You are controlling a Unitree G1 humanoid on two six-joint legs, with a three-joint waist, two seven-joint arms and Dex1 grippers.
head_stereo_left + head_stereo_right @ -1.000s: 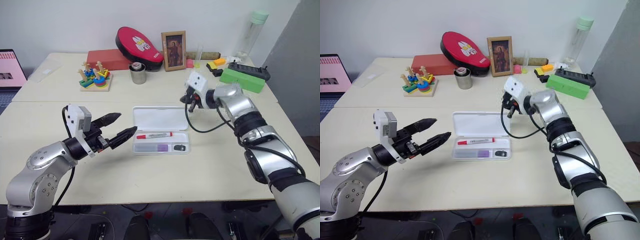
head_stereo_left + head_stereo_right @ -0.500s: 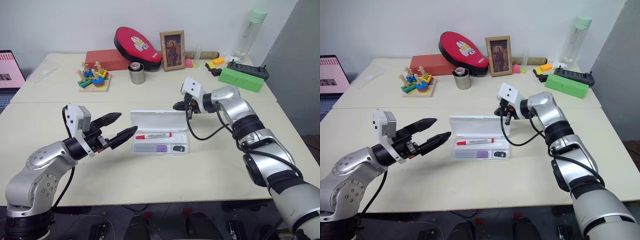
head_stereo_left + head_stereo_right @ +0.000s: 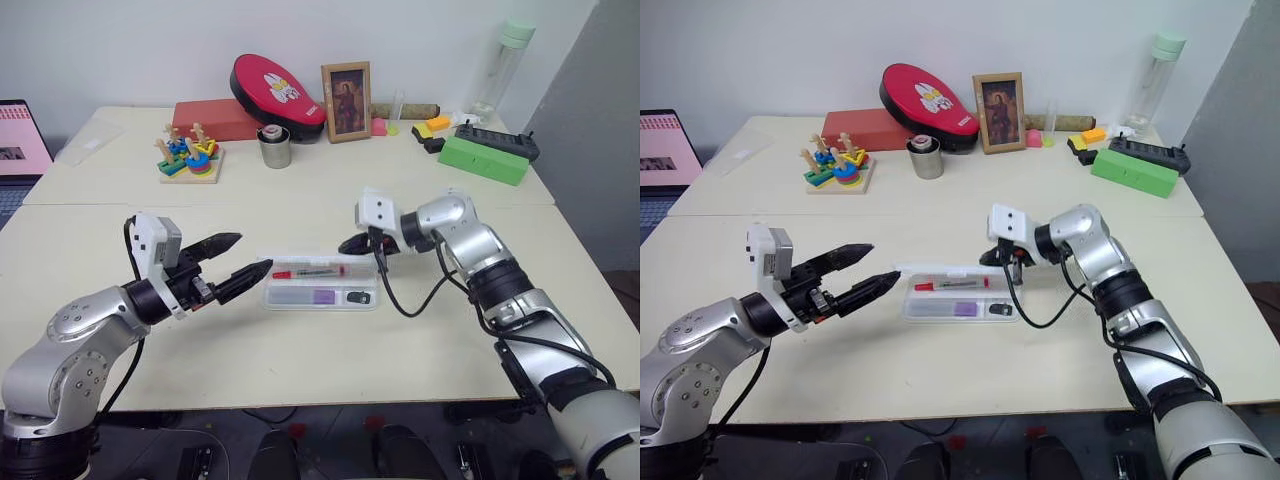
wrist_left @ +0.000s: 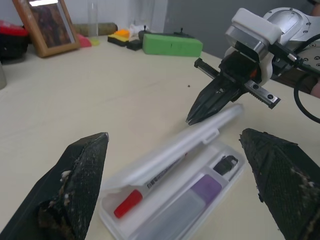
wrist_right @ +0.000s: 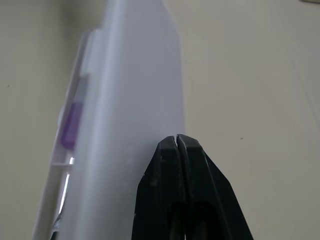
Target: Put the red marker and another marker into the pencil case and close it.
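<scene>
The white pencil case [image 3: 318, 297] lies at the table's middle with its lid [image 4: 185, 147] tilted half over the tray. Inside the tray lie the red marker [image 3: 308, 271], the purple marker [image 3: 322, 296] and a small dark block [image 3: 358, 296]. My right gripper [image 3: 350, 245] is shut, and its tip presses on the lid's back at the right end; the lid [image 5: 135, 100] and the gripper's tip [image 5: 177, 145] meet in the right wrist view. My left gripper [image 3: 250, 254] hangs open just left of the case, level, with nothing between its fingers [image 4: 80, 185].
Along the far edge stand a red oval case [image 3: 278, 90], a picture frame [image 3: 346, 88], a metal cup [image 3: 276, 146], a wooden stacking toy [image 3: 188, 155], a red box [image 3: 215, 118], a green box [image 3: 484, 160] and a bottle [image 3: 505, 65]. A laptop [image 3: 20, 135] sits far left.
My right gripper came nearer, leftward and lower, swinging the lid from lying flat open to tilted over the tray. The left gripper has stayed put.
</scene>
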